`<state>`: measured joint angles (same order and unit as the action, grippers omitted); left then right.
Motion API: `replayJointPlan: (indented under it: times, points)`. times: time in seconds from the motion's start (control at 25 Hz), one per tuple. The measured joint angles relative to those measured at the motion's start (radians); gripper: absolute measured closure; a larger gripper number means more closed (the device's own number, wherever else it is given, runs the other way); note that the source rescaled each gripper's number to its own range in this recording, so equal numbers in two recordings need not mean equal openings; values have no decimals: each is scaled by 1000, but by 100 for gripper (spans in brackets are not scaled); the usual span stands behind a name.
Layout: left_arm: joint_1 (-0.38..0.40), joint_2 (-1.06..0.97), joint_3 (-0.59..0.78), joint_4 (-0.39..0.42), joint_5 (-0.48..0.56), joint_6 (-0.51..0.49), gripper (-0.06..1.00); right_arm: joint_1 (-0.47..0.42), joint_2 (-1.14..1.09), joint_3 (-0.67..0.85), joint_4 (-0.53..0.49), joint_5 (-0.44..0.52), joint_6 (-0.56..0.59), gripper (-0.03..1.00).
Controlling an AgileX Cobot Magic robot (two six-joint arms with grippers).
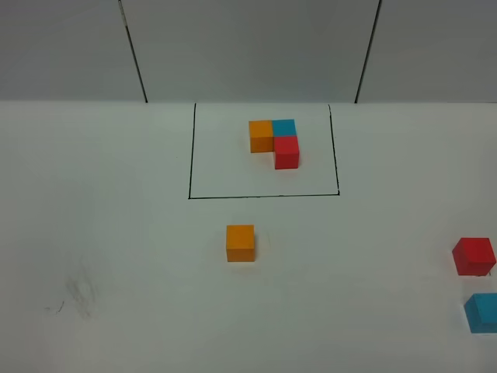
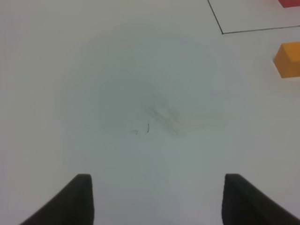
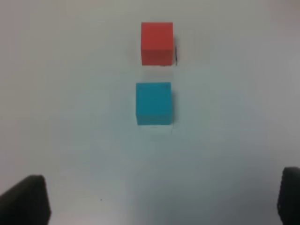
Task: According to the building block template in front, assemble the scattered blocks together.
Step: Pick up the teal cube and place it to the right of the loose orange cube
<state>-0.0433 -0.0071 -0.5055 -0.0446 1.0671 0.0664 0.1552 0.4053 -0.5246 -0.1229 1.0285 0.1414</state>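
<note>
The template (image 1: 275, 141) is an L of orange, teal-blue and red cubes inside a black-line rectangle (image 1: 264, 196) at the back middle. The loose orange cube (image 1: 240, 242) sits in front of the frame; it also shows in the left wrist view (image 2: 288, 58). The loose red cube (image 1: 474, 256) and teal-blue cube (image 1: 483, 312) sit at the right edge, apart from each other. In the right wrist view the teal-blue cube (image 3: 153, 103) is nearer, the red cube (image 3: 157, 43) beyond. My left gripper (image 2: 157, 199) is open over bare table. My right gripper (image 3: 161, 201) is open, short of the teal-blue cube. Neither arm shows in the high view.
The white table (image 1: 116, 233) has a faint grey smudge (image 1: 78, 295) at the front left, also in the left wrist view (image 2: 161, 115). A grey panelled wall (image 1: 248, 47) stands behind the table.
</note>
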Motion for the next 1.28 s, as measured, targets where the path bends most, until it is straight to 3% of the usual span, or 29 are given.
replayJointPlan:
  times: [0.24, 0.52, 0.84, 1.28]
  points:
    - [0, 0, 0, 0, 0, 0, 61, 0, 273, -6, -27, -186, 0, 0]
    - [0, 0, 0, 0, 0, 0, 61, 0, 564, -57, -49, -329, 3, 2]
    - [0, 0, 0, 0, 0, 0, 61, -53, 820, -84, -63, -374, 3, 4]
    - [0, 0, 0, 0, 0, -3, 61, -68, 996, -84, -50, -478, 3, 6]
